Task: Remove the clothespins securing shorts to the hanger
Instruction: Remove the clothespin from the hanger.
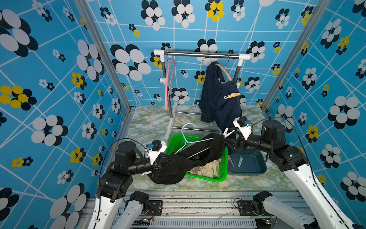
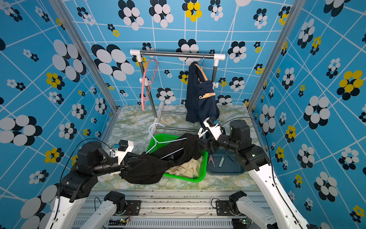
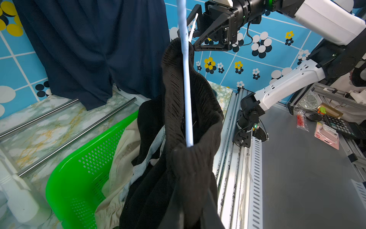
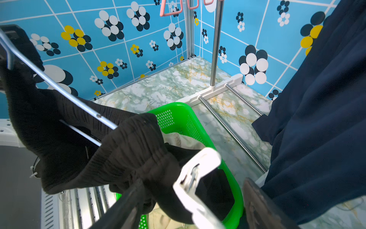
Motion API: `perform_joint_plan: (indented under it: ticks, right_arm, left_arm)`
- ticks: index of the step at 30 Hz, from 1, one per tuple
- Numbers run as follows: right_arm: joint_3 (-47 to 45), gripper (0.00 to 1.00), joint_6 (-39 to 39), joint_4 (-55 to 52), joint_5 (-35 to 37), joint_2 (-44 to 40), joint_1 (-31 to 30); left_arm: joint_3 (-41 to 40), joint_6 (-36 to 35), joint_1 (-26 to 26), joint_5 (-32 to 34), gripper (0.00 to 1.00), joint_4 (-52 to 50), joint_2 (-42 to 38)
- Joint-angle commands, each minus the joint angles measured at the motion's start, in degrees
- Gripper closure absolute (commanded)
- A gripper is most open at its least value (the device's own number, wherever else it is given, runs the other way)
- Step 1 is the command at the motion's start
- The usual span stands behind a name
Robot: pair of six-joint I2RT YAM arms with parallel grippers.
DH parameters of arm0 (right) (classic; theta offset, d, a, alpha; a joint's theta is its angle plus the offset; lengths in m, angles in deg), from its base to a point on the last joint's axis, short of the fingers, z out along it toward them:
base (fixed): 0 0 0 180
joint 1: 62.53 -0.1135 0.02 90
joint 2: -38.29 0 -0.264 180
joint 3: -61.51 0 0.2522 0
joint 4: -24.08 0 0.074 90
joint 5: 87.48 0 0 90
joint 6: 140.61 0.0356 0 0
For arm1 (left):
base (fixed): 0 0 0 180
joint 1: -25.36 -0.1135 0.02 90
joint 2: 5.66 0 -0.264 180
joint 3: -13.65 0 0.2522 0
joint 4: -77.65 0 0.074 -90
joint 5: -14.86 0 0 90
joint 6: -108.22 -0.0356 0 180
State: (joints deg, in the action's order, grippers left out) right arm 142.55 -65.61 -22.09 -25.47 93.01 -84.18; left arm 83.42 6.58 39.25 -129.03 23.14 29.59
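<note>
Black shorts (image 1: 172, 170), white hanger (image 3: 186, 89), green basket (image 3: 75, 178), navy shorts (image 1: 217, 103), white clothespin (image 4: 204, 158), blue flowered walls (image 1: 59, 79), green-marbled table (image 1: 148, 123)

A green basket (image 1: 213, 179) stands near the middle of the marble table (image 1: 150, 121). A dark blue tray (image 1: 255, 164) is just beside it, toward the right edge. A clothes rack (image 1: 200, 54) stands at the far edge.

1. Tan clothespin (image 1: 232, 95) on navy shorts (image 1: 215, 103): small dark printed mark, too small to read.
2. Patterned item in clear plastic on the grey surface beyond the rail: pattern blurred, no letters legible.
3. Calculator (image 3: 344, 126) on the same surface: keys visible, digits unreadable.
4. Pink packet (image 3: 326, 135) beside it: print blurred.
5. Nothing legible anywhere.
</note>
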Motion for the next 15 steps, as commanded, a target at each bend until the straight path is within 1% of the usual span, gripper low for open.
perform_joint_plan:
  ticks: [1,7,15]
  right_arm:
    - [2.30,0.21,-3.92,-1.18,-4.38,1.26,0.38]
    - [2.26,0.22,-5.60,1.44,-11.45,1.75,1.78]
    - [1.23,0.24,-2.72,8.49,-26.41,2.69,7.46]
  left_arm:
    - [2.09,-0.32,-0.44,-3.39,1.00,2.32,-0.11]
    - [1.57,1.04,-0.39,-4.58,1.00,3.74,0.17]
    - [0.77,3.00,-1.01,-6.14,1.00,5.96,0.48]
